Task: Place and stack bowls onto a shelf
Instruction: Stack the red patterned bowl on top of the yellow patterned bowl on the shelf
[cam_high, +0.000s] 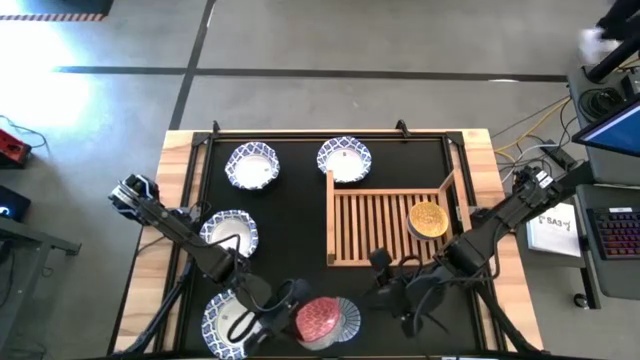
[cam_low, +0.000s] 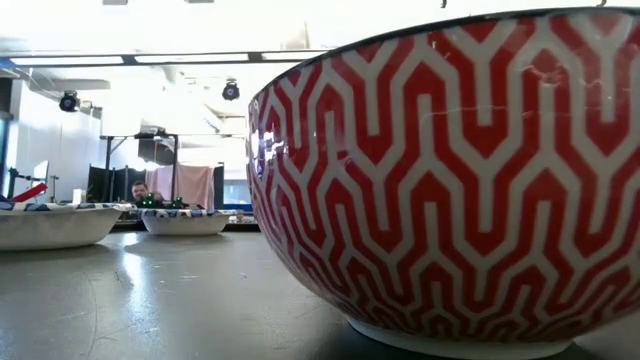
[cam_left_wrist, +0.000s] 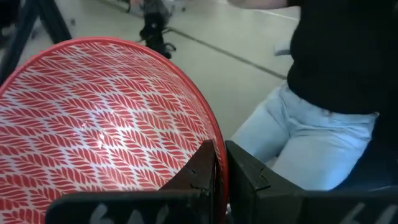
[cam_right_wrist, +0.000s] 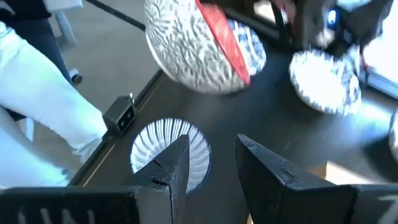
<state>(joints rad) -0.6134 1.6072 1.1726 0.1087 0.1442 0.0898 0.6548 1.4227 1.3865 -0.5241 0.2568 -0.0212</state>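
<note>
A red patterned bowl (cam_high: 320, 318) (cam_low: 460, 180) is in my left gripper (cam_high: 293, 298) (cam_left_wrist: 221, 149) near the table's near edge. It shows tilted in the right wrist view (cam_right_wrist: 199, 43). My right gripper (cam_high: 385, 285) (cam_right_wrist: 211, 146) is open and hangs over a small grey-blue radial bowl (cam_right_wrist: 165, 149) (cam_high: 348, 315) that sits on the black mat. A yellow bowl (cam_high: 428, 220) sits on the slatted wooden shelf (cam_high: 375, 225). Several large blue-and-white bowls stand on the mat: (cam_high: 252, 165), (cam_high: 345, 160), (cam_high: 230, 232), (cam_high: 228, 325). My left gripper pinches the red bowl's rim (cam_left_wrist: 211, 134), one finger inside the bowl (cam_left_wrist: 199, 171) and one outside (cam_left_wrist: 249, 171). The bowl is tilted in the hold. Whether its foot (cam_low: 450, 340) touches the mat, I cannot tell.
The shelf's raised rails (cam_high: 331, 215) stand right of centre, with bare slats left of the yellow bowl. A person in a dark top and light jeans (cam_left_wrist: 311, 137) stands beyond the near edge. A desk with screens (cam_high: 610, 200) is off the table's right side.
</note>
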